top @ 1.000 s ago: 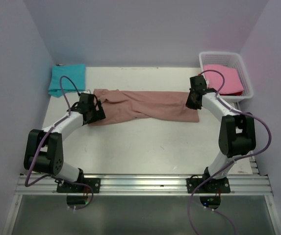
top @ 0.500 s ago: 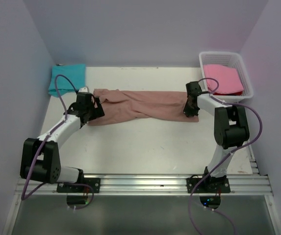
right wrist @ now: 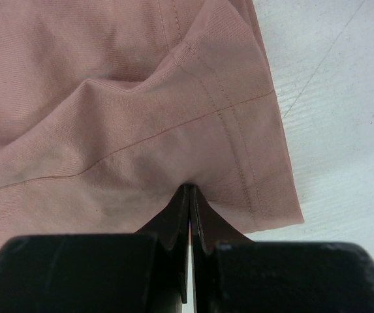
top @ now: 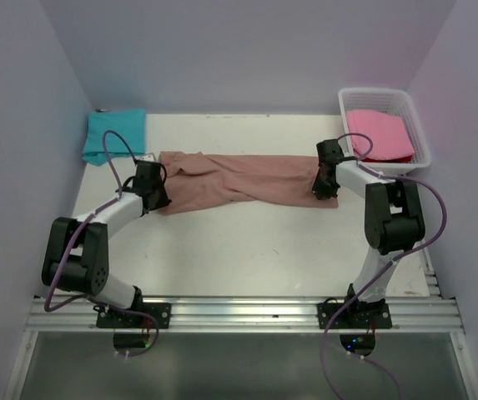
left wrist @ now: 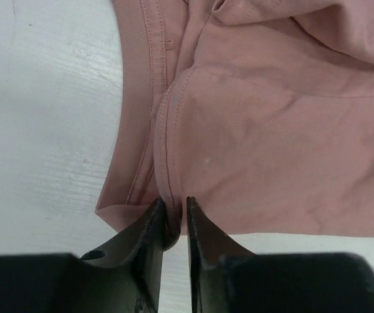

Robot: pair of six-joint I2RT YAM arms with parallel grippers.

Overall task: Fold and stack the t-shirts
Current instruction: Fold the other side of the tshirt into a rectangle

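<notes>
The salmon tee [top: 247,182] lies stretched into a long, rumpled band across the far half of the white surface [top: 247,246], running from one gripper to the other. What shows of it in the wrist views is plain cloth. The left wrist view shows a plain hem and double-stitched seams, and the right wrist view a stitched hem. No print or lettering faces any camera.

The left gripper [left wrist: 173,210] sits at the band's left end, low on the surface. Its fingers [left wrist: 149,231] are drawn almost together, leaving only a thin slot. A raised fold of the tee beside the hem runs down into that slot and is pinched there. The hem runs to the left of the fold, and bare surface shows beyond it.

The right gripper [right wrist: 190,193] is at the band's right end. Its fingers [right wrist: 175,225] are pressed flat against each other with a small peak of cloth nipped at the tips, just inside the hemmed edge. The hem lies to the right of the grasp, with bare surface past it.

A teal tee [top: 115,136] lies folded at the far left corner, apart from the salmon one. A pink tee [top: 379,133] rests inside a white basket [top: 423,142] at the far right corner, near the right arm's wrist.
</notes>
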